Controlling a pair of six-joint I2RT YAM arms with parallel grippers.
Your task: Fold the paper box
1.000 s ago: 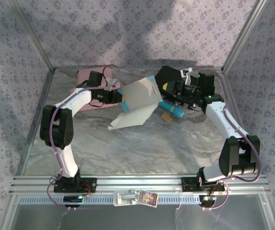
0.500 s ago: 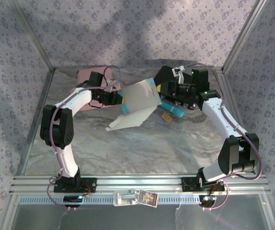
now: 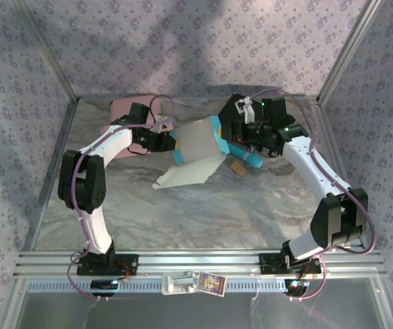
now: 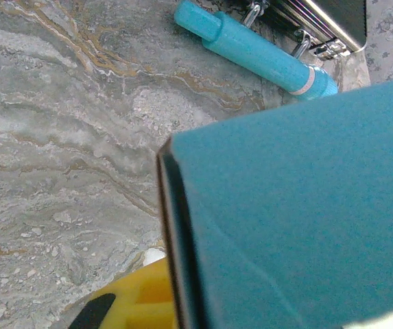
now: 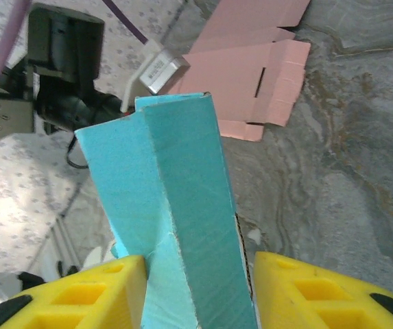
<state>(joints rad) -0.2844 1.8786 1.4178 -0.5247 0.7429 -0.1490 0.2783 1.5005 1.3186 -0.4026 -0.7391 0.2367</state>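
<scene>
The paper box (image 3: 196, 145), teal outside and white inside, is held above the table's back middle, with one white flap hanging toward the table. My left gripper (image 3: 170, 141) is shut on its left edge; the left wrist view shows the teal wall (image 4: 299, 219) against one yellow finger (image 4: 127, 301). My right gripper (image 3: 229, 134) is at the box's right side. In the right wrist view its yellow fingers (image 5: 79, 295) sit on either side of an upright folded teal flap (image 5: 182, 205), not yet closed on it.
A flat pink box blank (image 3: 124, 113) lies at the back left behind the left arm. A teal cylinder (image 3: 249, 157) and a small tan tag (image 3: 238, 168) lie under the right gripper. A black case (image 3: 239, 110) sits at the back right. Patterned walls enclose the table.
My right gripper has moved left. The box's right teal flap has turned more upright. The box has stayed about where it was, and the left gripper has kept its hold.
</scene>
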